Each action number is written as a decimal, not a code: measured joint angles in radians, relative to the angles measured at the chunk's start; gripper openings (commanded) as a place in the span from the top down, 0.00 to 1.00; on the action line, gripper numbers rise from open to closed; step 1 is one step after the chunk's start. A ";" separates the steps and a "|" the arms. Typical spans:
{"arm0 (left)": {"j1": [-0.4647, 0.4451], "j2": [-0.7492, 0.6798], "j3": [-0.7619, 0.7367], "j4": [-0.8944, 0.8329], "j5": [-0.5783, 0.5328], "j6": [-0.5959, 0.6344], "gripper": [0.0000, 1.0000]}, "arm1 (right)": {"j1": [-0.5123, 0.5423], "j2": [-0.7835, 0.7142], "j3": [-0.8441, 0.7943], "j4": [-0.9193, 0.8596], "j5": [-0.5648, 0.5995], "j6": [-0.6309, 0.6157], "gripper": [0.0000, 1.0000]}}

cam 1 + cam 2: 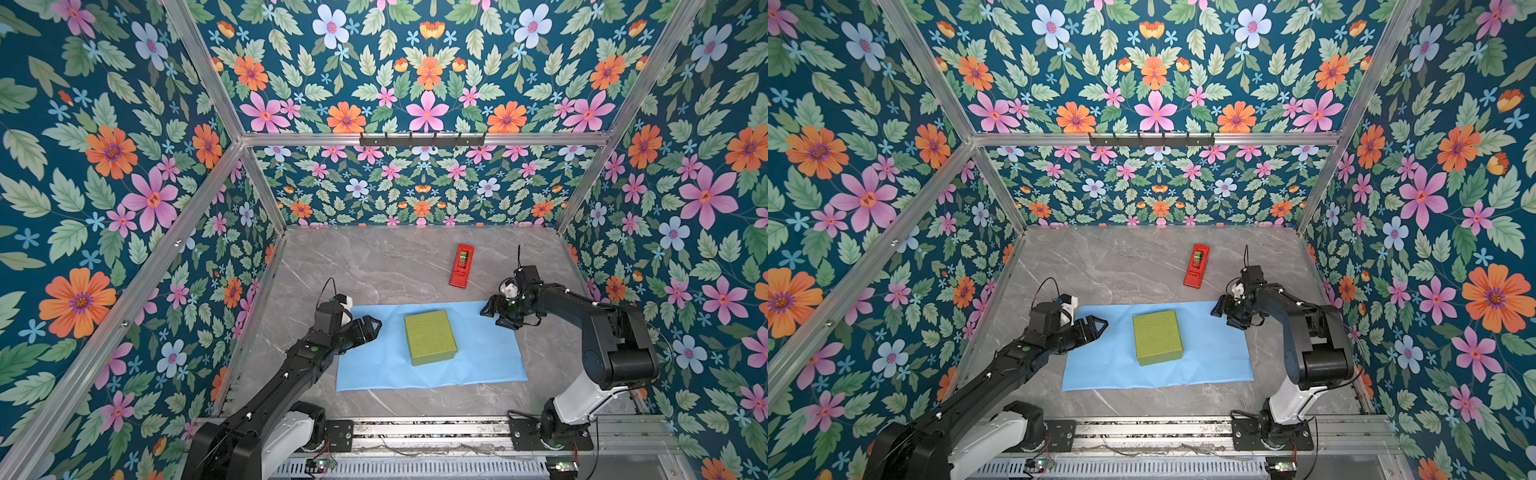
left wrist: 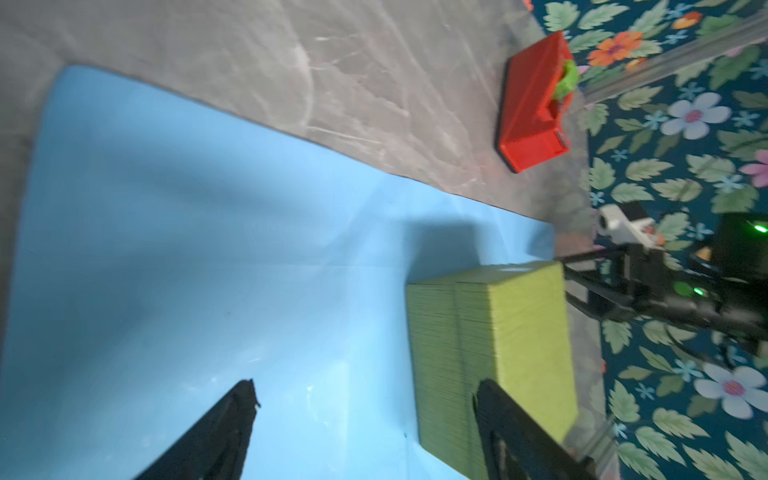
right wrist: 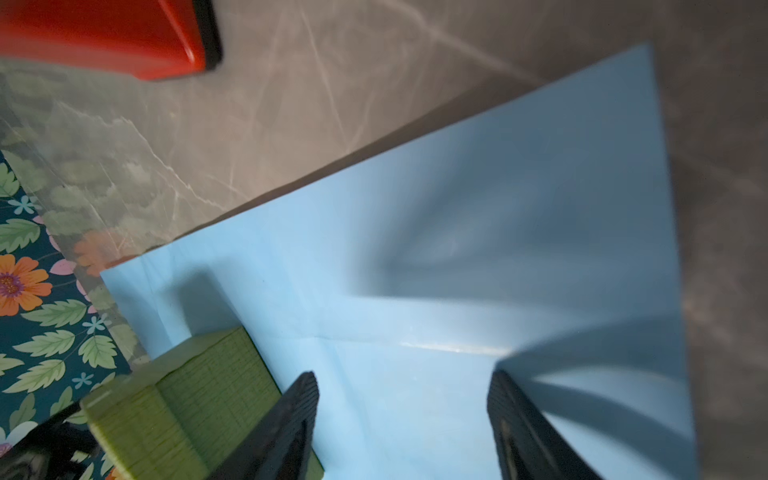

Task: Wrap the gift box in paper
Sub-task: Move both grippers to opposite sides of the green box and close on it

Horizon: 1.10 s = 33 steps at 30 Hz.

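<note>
item: flat olive-green textured gift box (image 1: 430, 337), lying unwrapped near the middle of a large light blue paper sheet (image 1: 374, 368). left gripper (image 1: 376, 325) and right gripper (image 1: 490, 317): both spread apart and empty, above the sheet's opposite ends. step, as i judge it: first fold not begun. next move calls for pinching an edge and drawing it over the box. beyond: narrow red tape dispenser (image 1: 460, 266) on the grey marbled tabletop (image 1: 353, 257); floral-papered walls (image 1: 104, 166).

Right hand (image 3: 403, 374) hovers spread over paper (image 3: 478, 216) beside gift box (image 3: 199, 390).
</note>
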 measured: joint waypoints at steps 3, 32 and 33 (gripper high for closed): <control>-0.130 -0.011 0.043 -0.001 -0.051 0.011 0.04 | 0.006 -0.063 0.006 -0.014 0.000 -0.008 0.33; -0.335 0.498 0.213 0.217 -0.040 -0.060 0.33 | 0.042 -0.232 -0.254 0.008 -0.006 0.038 0.34; -0.332 0.504 0.217 0.219 -0.038 -0.060 0.33 | 0.042 -0.232 -0.255 0.008 -0.006 0.037 0.34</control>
